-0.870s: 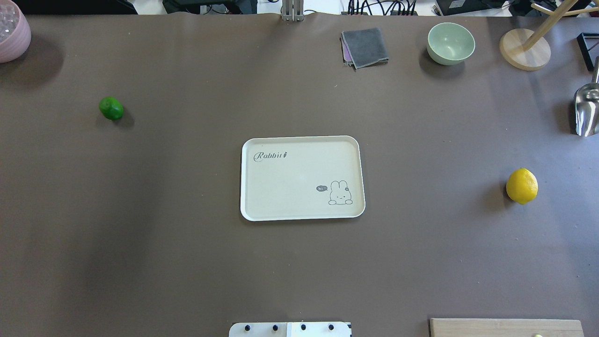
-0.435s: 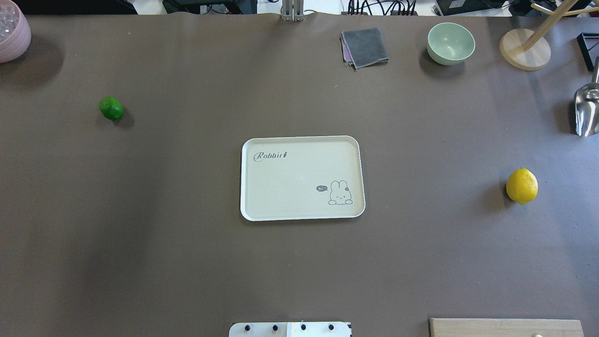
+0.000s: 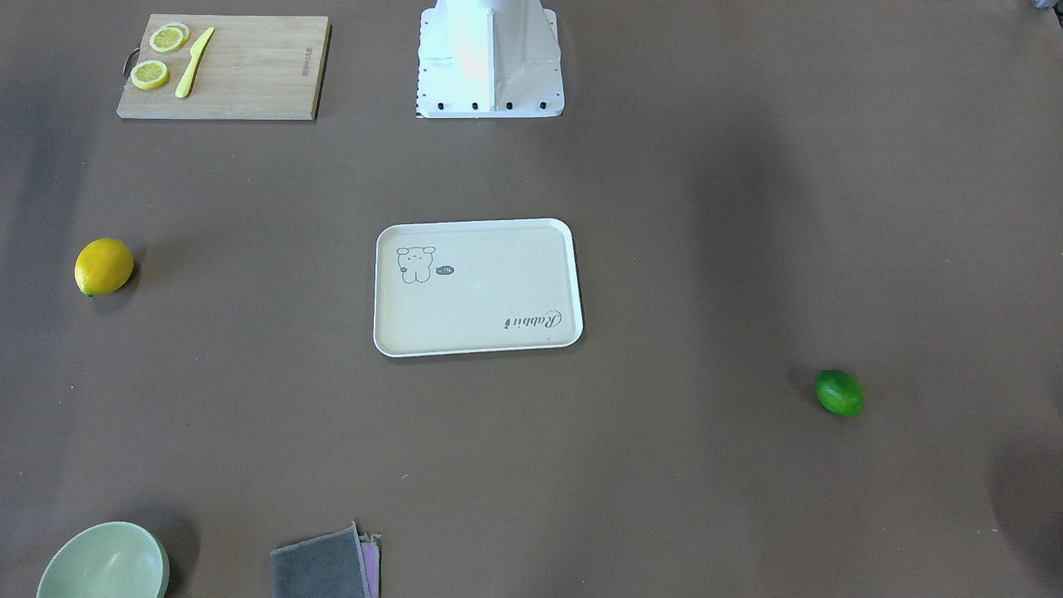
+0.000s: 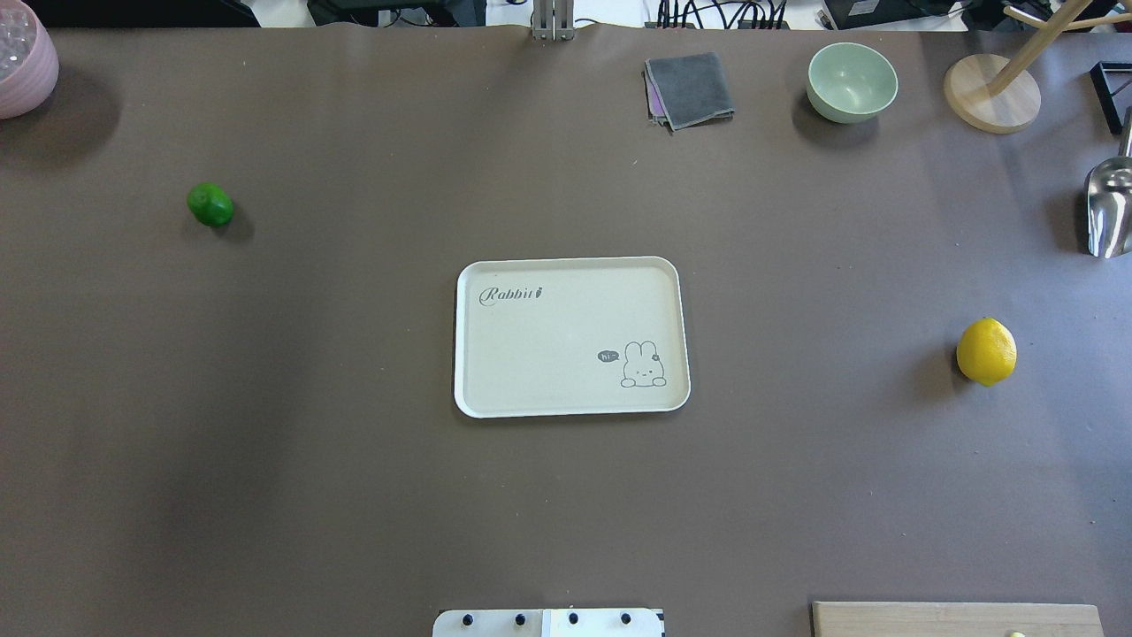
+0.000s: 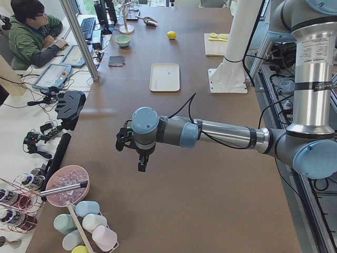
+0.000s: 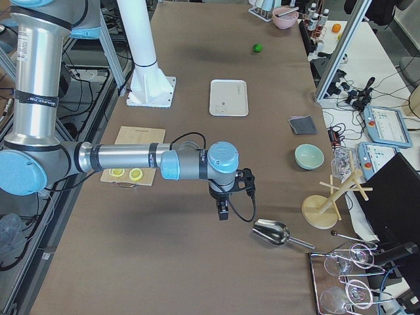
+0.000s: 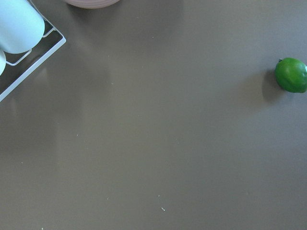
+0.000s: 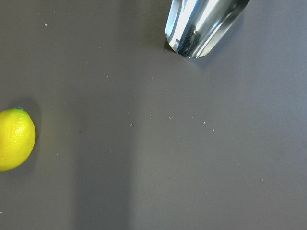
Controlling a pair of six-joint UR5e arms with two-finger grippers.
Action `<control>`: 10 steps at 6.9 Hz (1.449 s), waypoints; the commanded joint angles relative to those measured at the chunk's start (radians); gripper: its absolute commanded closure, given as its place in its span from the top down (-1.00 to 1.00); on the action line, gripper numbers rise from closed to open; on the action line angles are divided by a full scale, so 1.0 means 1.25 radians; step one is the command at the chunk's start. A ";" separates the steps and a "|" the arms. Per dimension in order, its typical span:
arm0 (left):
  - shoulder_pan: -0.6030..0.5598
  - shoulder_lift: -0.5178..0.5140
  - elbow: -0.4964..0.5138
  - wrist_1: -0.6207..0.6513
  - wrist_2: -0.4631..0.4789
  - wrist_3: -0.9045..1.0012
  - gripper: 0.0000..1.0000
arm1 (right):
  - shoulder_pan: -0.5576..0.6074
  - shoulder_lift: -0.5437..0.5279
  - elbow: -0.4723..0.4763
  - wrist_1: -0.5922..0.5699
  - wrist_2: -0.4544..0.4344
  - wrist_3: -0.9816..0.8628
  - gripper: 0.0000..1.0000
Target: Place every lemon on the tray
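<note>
The tray (image 4: 566,332) lies at the surface (image 4: 354,460) centre, green lemon (image 4: 210,204) near the left edge, yellow lemon (image 4: 986,351) near the right edge; opening of left jaws and right jaws cannot be told.

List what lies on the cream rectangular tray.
Nothing lies on the tray; only its printed rabbit and script show. The yellow lemon and green lemon sit on the table, apart from it. Its surface is uncovered.
</note>
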 commanded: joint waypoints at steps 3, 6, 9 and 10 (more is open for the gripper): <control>0.000 -0.050 0.037 -0.195 0.009 -0.003 0.99 | 0.001 -0.010 -0.015 0.186 -0.005 0.020 1.00; 0.007 -0.118 0.109 -0.252 -0.074 -0.001 0.99 | -0.018 0.017 -0.014 0.286 -0.003 0.073 1.00; 0.138 -0.176 0.117 -0.311 -0.047 -0.008 0.97 | -0.150 0.102 -0.007 0.288 -0.025 0.296 1.00; 0.187 -0.192 0.117 -0.325 0.044 -0.007 0.96 | -0.210 0.136 -0.007 0.287 -0.069 0.394 1.00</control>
